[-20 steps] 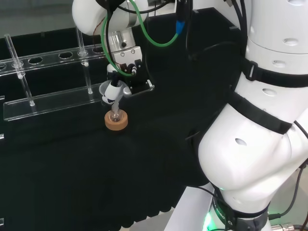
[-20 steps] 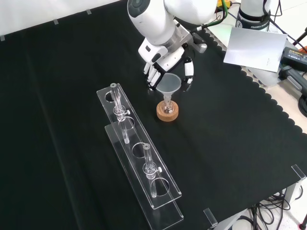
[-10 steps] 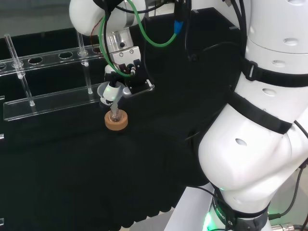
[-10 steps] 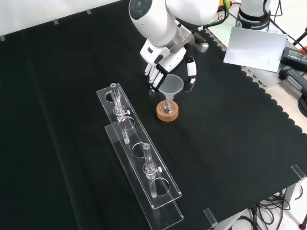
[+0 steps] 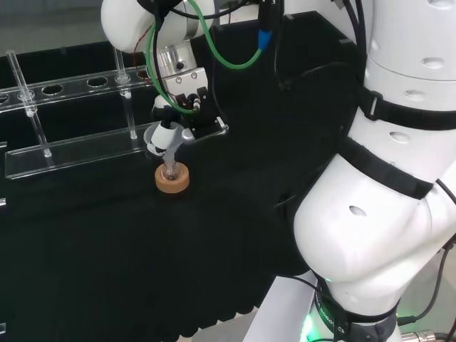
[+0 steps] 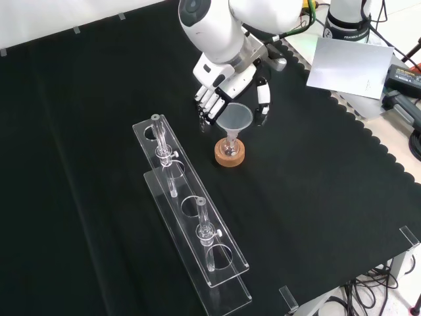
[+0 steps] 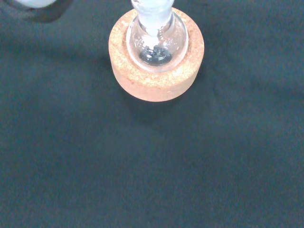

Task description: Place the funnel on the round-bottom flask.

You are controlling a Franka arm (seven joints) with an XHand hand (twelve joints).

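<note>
Fingers of my hand (image 6: 227, 82) stood spread around the funnel (image 6: 234, 118), seated in the round-bottom flask (image 7: 156, 45); I judged withdrawal came next.

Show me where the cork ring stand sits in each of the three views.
Head view: cork ring left of centre, in front of the clear rack.
Front view: cork ring just above centre, right of the rack, below the hand.
Wrist view: cork ring close up.
Shared landmark: the round-bottom flask seated in it.
</note>
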